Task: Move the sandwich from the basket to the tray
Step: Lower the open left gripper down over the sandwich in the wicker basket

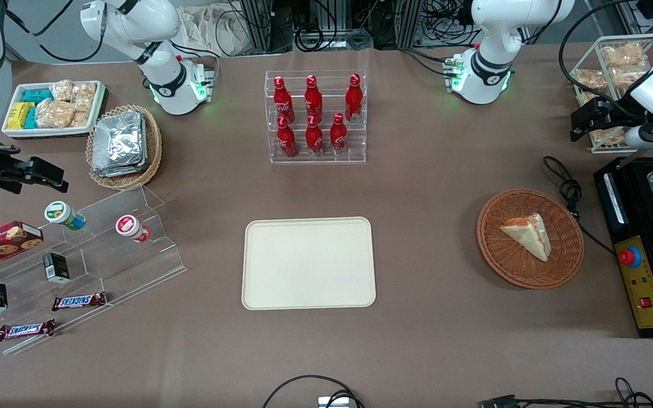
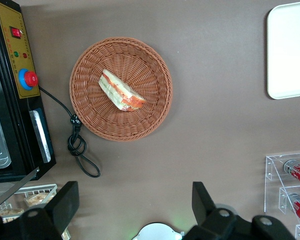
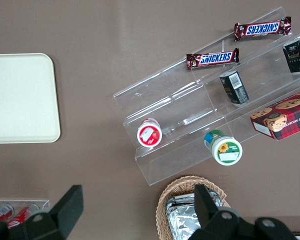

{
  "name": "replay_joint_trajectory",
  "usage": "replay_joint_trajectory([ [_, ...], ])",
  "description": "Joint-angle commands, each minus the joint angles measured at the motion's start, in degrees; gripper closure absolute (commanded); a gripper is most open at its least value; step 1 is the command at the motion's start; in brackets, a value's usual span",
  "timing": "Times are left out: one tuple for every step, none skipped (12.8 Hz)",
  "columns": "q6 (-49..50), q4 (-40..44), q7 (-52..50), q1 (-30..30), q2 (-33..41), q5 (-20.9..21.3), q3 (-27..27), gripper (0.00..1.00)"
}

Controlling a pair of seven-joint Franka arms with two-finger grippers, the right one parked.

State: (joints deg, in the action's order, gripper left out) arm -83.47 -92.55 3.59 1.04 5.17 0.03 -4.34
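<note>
Wrapped sandwich (image 1: 527, 235) lying in the round wicker basket (image 1: 496, 252), cream tray (image 1: 308, 289) bare toward the parked arm's end, gripper (image 1: 577, 123) raised farther from the camera than the basket, fingers spread open on nothing, arm partly cut off.

The gripper (image 2: 132, 202) hangs high above the worktop (image 1: 428, 187), jaws spread wide, and only their tips show in the wrist view. The tray (image 2: 290, 50) is cut off by that picture's edge (two rounded corners show). The black machine (image 1: 644, 249) runs off the front view, its lettering too small to read.
</note>
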Motion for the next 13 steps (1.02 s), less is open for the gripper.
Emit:
replay_joint_trajectory([
  [1.2, 1.2, -0.6, -0.1, -0.4, 0.4, 0.0, 0.0],
  [1.2, 1.1, -0.7, -0.2, -0.4, 0.9, 0.0, 0.0],
  [1.4, 1.1, -0.9, 0.1, -0.5, 1.0, 0.1, 0.0],
  [1.4, 0.6, -2.1, 0.4, -0.5, 1.1, 0.5, 0.0],
  [1.2, -0.2, -5.8, 0.4, -0.9, 2.1, 0.5, 0.0],
  [0.3, -1.6, -10.3, 0.4, -1.4, 3.6, 0.5, 0.0],
  [-2.0, -4.0, -11.3, 0.5, -1.6, 3.7, 0.5, 0.0],
  [-5.3, -8.0, -12.4, 0.7, -1.0, 3.7, 0.5, 0.0],
  [-8.3, -11.0, -14.9, 1.6, -0.9, 3.6, 0.5, 0.0],
  [-11.2, -13.8, -18.1, 2.1, -0.9, 3.6, 0.5, 0.0],
  [-15.0, -16.9, -20.3, 2.6, -0.9, 3.6, 0.5, 0.0],
  [-18.7, -19.7, -22.2, 3.6, -0.9, 3.6, 0.5, 0.0],
  [-22.9, -22.6, -24.3, 4.7, -1.0, 3.2, 0.5, 0.0],
])
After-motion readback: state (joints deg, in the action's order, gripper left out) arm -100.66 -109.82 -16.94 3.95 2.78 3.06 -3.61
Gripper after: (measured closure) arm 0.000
